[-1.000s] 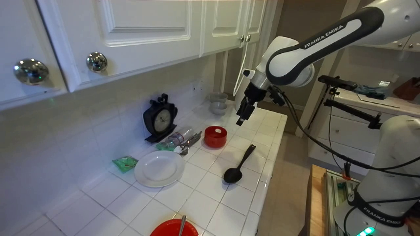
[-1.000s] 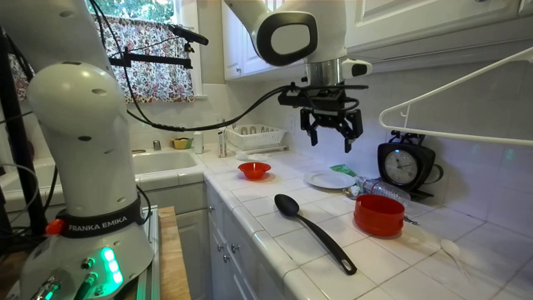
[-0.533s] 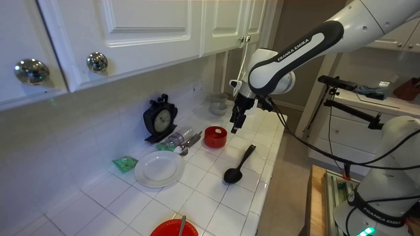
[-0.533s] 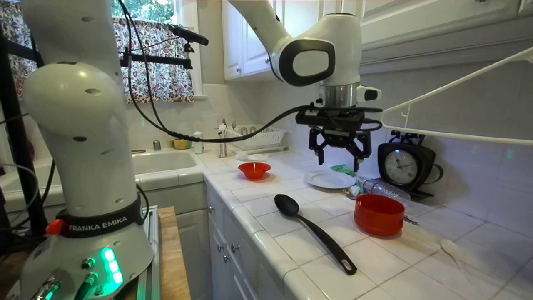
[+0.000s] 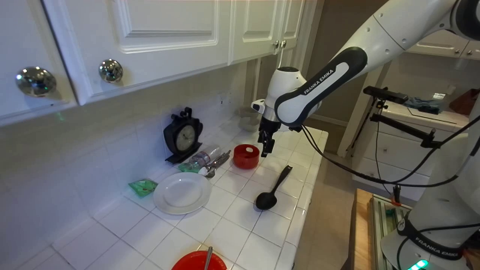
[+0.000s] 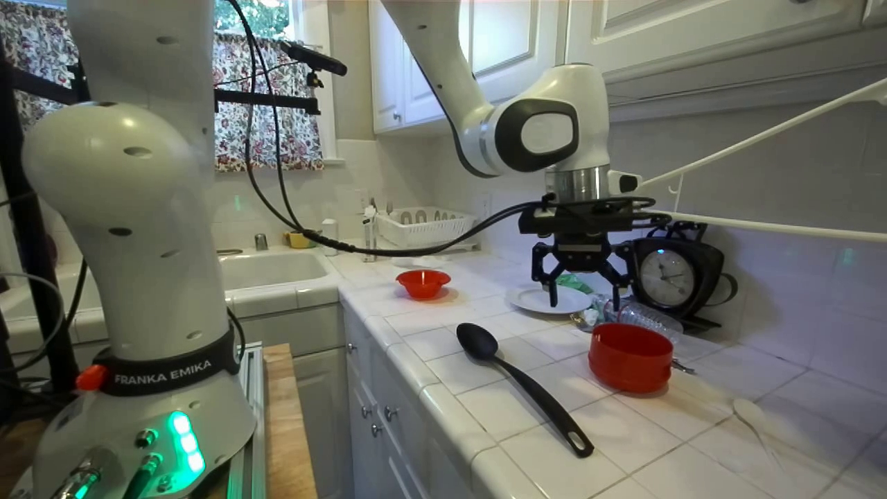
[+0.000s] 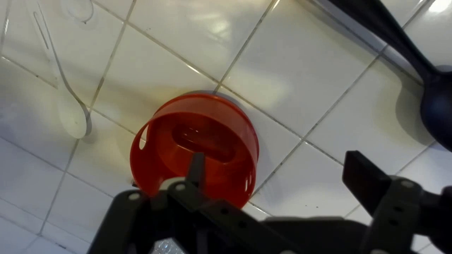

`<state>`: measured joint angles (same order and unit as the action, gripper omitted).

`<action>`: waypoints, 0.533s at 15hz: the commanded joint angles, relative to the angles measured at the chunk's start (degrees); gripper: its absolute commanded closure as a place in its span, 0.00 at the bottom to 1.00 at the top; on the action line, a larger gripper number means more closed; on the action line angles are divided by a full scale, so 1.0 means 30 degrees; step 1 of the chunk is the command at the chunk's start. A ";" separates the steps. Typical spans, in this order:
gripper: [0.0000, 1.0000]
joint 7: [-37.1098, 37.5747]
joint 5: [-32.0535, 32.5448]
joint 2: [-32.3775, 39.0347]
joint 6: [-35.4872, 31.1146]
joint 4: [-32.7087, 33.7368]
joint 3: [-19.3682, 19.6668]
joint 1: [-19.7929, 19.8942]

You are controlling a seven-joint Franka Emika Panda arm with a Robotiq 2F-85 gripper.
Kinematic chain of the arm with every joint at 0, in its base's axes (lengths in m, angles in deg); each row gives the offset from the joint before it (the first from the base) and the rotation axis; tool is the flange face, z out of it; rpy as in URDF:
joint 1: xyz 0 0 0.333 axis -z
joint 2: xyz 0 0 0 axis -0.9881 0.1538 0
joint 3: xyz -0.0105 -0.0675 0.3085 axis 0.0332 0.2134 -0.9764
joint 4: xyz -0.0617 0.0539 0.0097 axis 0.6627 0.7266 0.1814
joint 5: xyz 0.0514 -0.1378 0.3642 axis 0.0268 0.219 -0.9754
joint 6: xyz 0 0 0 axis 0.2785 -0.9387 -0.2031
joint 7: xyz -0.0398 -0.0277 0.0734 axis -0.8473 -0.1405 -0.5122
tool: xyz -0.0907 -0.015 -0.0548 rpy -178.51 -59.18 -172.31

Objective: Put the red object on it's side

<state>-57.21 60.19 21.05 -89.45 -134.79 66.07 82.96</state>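
Currently the claw (image 7: 275, 167) hangs, jaws apart; in the wrist view the red bowl (image 7: 204, 139) stands upright on tiles (image 7: 310, 70), toward nine o'clock from that gap, probably the way to shift.

You're getting a clear lane of tile (image 7: 307, 81) between cup (image 6: 629, 362) and ladle (image 7: 411, 52); toward the wall (image 6: 790, 305), cutlery (image 5: 219, 161) and the bottle (image 5: 205, 156) are crowding the cup.

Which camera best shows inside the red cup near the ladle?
The wrist view: it looks down into the red cup, though the gripper hides part. Both exterior views show the outside and some inner wall.
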 commanded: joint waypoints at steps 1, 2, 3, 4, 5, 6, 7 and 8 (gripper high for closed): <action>0.00 0.2716 0.2606 0.1013 -0.0488 0.0508 -0.0507 0.0118; 0.00 0.3384 0.3211 0.1193 -0.0554 0.0555 -0.0578 0.0057; 0.00 0.3770 0.3566 0.1295 -0.0575 0.0537 -0.0741 0.0060; 0.00 0.4565 0.4509 0.1456 -0.0660 0.0587 -0.0649 -0.0063; 0.00 0.5131 0.5181 0.1557 -0.0668 0.0633 -0.0639 -0.0112; 0.00 0.5740 0.5820 0.1723 -0.0684 0.0720 -0.0617 -0.0155; 0.00 0.6241 0.6390 0.1773 -0.0635 0.0754 -0.0583 -0.0211; 0.00 0.6734 0.6966 0.1907 -0.0611 0.0831 -0.0543 -0.0288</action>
<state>-42.04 75.60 24.98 -90.76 -133.72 64.29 82.42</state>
